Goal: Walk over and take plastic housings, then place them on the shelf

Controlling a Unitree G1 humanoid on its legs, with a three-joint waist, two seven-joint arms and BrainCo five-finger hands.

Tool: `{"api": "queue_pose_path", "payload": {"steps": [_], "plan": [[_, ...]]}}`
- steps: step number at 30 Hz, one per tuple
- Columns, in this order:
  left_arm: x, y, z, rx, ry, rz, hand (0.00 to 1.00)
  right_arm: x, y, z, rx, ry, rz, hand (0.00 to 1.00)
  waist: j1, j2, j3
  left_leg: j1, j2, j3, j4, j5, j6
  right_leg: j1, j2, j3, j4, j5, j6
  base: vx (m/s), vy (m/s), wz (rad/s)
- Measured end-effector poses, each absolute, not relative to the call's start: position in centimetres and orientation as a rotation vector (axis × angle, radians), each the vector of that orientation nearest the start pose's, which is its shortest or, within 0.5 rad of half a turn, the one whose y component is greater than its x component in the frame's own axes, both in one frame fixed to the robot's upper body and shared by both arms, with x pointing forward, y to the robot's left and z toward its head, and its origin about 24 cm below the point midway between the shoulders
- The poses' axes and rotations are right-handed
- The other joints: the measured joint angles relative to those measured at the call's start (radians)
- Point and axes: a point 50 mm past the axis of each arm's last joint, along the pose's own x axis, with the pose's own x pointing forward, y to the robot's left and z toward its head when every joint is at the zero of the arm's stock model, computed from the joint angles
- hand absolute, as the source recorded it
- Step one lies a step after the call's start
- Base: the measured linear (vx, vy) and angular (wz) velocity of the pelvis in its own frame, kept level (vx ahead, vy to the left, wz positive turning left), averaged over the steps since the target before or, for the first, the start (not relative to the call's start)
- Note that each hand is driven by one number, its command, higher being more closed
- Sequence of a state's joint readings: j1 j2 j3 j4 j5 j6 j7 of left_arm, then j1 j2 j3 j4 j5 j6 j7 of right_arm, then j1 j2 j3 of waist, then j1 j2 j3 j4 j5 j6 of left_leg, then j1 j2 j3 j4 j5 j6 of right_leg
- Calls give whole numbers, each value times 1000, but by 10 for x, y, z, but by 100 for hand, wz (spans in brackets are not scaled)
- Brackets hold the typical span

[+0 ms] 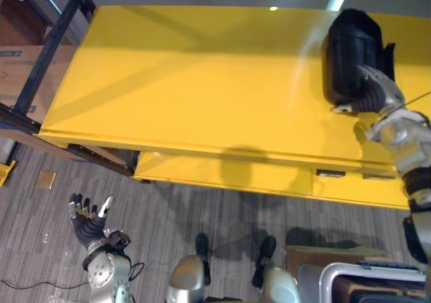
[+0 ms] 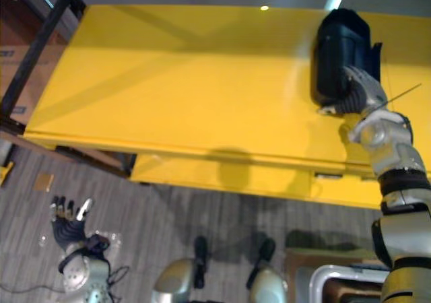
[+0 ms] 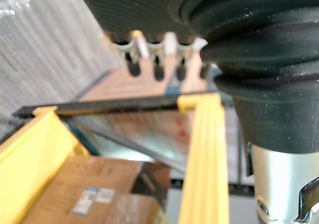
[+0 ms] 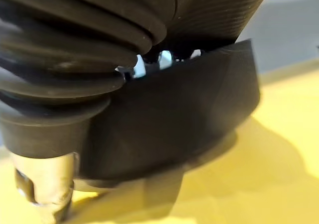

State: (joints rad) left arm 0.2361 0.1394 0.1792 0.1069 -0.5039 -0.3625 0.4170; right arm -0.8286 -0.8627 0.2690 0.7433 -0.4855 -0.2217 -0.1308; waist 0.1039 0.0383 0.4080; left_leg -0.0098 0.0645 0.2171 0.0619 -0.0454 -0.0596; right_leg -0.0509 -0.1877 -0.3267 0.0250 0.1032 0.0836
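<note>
A black plastic housing [image 1: 350, 47] stands on the right part of the yellow shelf top [image 1: 188, 87]. My right hand [image 1: 370, 91] reaches up from the lower right, its fingers open against the housing's near edge. The right wrist view has the dark housing [image 4: 189, 114] pressed close under the hand, resting on the yellow surface. Down over the grey floor at the lower left, my left hand [image 1: 89, 223] hangs open and holds nothing, with its fingers [image 3: 149, 50] straight.
A lower yellow tier [image 1: 222, 175] juts out below the shelf's front edge. A dark metal rack frame [image 1: 47, 47] with cardboard boxes [image 3: 84, 189] stands at the left. A grey-rimmed bin [image 1: 363, 276] sits at the lower right.
</note>
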Motion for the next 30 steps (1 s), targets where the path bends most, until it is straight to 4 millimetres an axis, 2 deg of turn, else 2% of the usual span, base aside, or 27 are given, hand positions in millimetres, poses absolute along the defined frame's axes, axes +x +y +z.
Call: {"api": "queue_pose_path", "payload": {"steps": [2, 4, 7, 9, 10, 11, 12, 13, 15, 16, 17, 18, 19, 20, 23, 24, 26, 30], "plan": [[173, 265, 3, -305, -35, 783, 0, 352, -282, 220, -1392, -355, -156, 0, -11, -5, 0, 11, 1, 10, -9, 0, 0, 2, 2, 9, -2, 0, 0, 12, -2, -11], [172, 266, 5, -304, -45, 785, 0, 339, -278, 225, -1390, -420, -160, 0, -26, -11, -1, 12, 1, 10, -16, 0, -1, 2, 4, 9, -5, 0, 0, 6, -2, -3], [163, 272, 8, -293, -55, 811, 0, 310, -284, 240, -1372, -514, -236, 0, -54, -21, -6, 20, 1, 18, -26, 0, -2, 6, 8, 14, -16, 2, 3, 19, -3, -7], [152, 280, 6, -277, -47, 853, 0, 278, -290, 261, -1300, -654, -365, 0, -76, -33, -18, 47, 4, 46, -42, -4, -7, 19, 17, 39, -37, 5, 7, 41, -5, -29], [150, 282, 6, -274, -47, 862, 0, 269, -293, 265, -1273, -686, -400, 0, -85, -37, -28, 46, 5, 47, -45, -4, -7, 18, 20, 39, -42, 6, 9, 50, -26, -20], [147, 283, 5, -277, -47, 880, 0, 252, -300, 267, -1207, -730, -473, 0, -102, -47, -52, 46, 7, 52, -53, -4, -8, 17, 31, 43, -53, 7, 10, 71, -35, -13], [145, 283, 3, -282, -40, 887, 0, 237, -307, 260, -1122, -740, -541, 0, -113, -63, -81, 49, 12, 63, -55, -8, -13, 17, 33, 52, -64, 9, 11, 83, -30, -16], [144, 282, 1, -286, -33, 890, 0, 231, -310, 254, -1066, -737, -566, 0, -120, -69, -95, 53, 14, 66, -55, -9, -15, 20, 36, 55, -68, 9, 11, 97, -15, -24], [142, 277, -12, -303, 24, 901, 0, 211, -316, 218, -820, -682, -608, 0, -153, -91, -133, 85, 20, 81, -55, -14, -21, 45, 45, 68, -79, 8, 11, 98, -18, -26], [140, 276, -16, -309, 45, 904, 0, 207, -316, 205, -760, -652, -618, 0, -158, -96, -139, 98, 22, 91, -55, -17, -23, 55, 48, 77, -83, 8, 11, 51, -18, -33], [135, 274, -30, -317, 106, 917, 0, 197, -315, 177, -654, -571, -637, 0, -169, -95, -171, 101, 26, 102, -54, -27, -22, 54, 54, 87, -91, 8, 11, 19, -12, -24], [132, 272, -37, -322, 138, 925, 0, 191, -316, 163, -588, -525, -651, 0, -177, -93, -181, 102, 27, 103, -54, -29, -23, 55, 55, 88, -92, 8, 11, 18, -7, -28], [127, 268, -49, -334, 198, 937, 0, 178, -316, 133, -456, -424, -695, 0, -183, -89, -189, 116, 29, 119, -55, -36, -23, 61, 60, 101, -94, 8, 11, 6, -9, -26], [121, 264, -58, -346, 245, 955, 0, 168, -314, 111, -359, -351, -739, 0, -184, -81, -195, 126, 31, 129, -54, -45, -25, 67, 67, 111, -100, 9, 12, -7, -6, -34], [95, 254, -91, -362, 422, 1031, 0, 136, -303, 51, -193, -138, -888, 0, -202, -53, -215, 166, 36, 183, -46, -65, -27, 80, 76, 163, -104, 10, 11, -49, 0, -54], [87, 252, -99, -354, 471, 1044, 0, 129, -298, 42, -178, -103, -897, 0, -206, -44, -221, 181, 42, 210, -32, -78, -30, 86, 83, 187, -104, 12, 10, -63, -10, -64], [79, 251, -106, -344, 517, 1055, 0, 125, -292, 35, -193, -89, -886, 0, -211, -41, -225, 204, 54, 244, -14, -95, -37, 95, 95, 223, -104, 16, 5, -61, -20, -61], [76, 247, -114, -333, 565, 1036, 0, 126, -286, 33, -201, -120, -858, 0, -230, -36, -235, 237, 65, 290, -9, -107, -52, 103, 107, 264, -113, 17, 0, -97, -32, -40]]}}
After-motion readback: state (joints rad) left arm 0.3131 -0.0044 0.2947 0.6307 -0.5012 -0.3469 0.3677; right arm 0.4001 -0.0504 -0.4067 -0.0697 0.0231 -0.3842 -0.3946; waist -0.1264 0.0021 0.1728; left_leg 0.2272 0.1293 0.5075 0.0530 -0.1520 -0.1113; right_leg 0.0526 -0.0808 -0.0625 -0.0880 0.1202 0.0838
